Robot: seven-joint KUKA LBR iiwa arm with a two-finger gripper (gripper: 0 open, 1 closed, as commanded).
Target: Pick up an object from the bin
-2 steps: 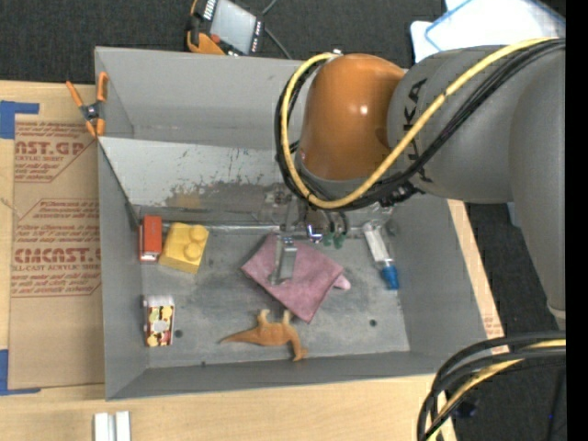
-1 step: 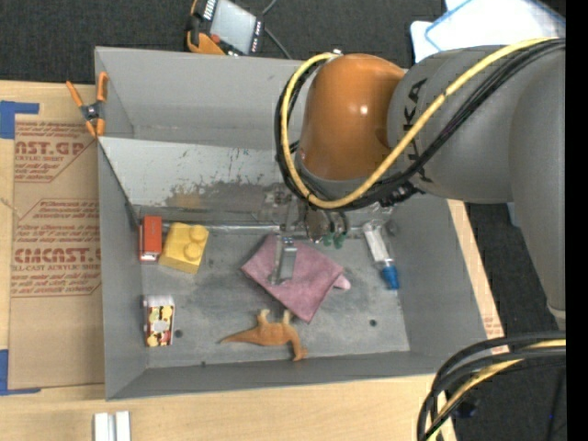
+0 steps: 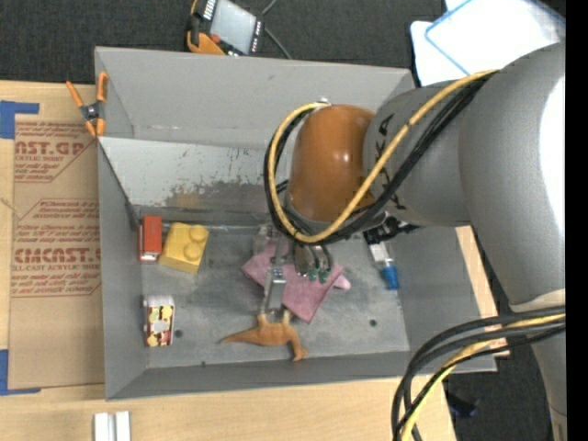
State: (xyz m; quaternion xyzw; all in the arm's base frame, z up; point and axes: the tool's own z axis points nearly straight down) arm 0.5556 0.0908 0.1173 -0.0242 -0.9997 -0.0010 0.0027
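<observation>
Gripper (image 3: 275,301) low at centre of frame, hanging straight down from orange wrist cover (image 3: 331,159). Prob. held vertical to clear sloped walls of grey metal bin (image 3: 184,168). Set over left edge of flat pink foam-like piece (image 3: 310,292), tip just above back of small orange toy dinosaur (image 3: 268,334) at lower centre. Spread or pressed together: can't tell, and nothing seen pinched. Target likely pink piece or dino, lying just beside each other; can't say which. Yellow studded plastic brick (image 3: 184,247) & red block (image 3: 150,237) touching at left, red-white small box (image 3: 158,322) lower left, blue-white small item (image 3: 388,273) right of centre. All loose on floor, well apart from gripper, so no obstacle.
</observation>
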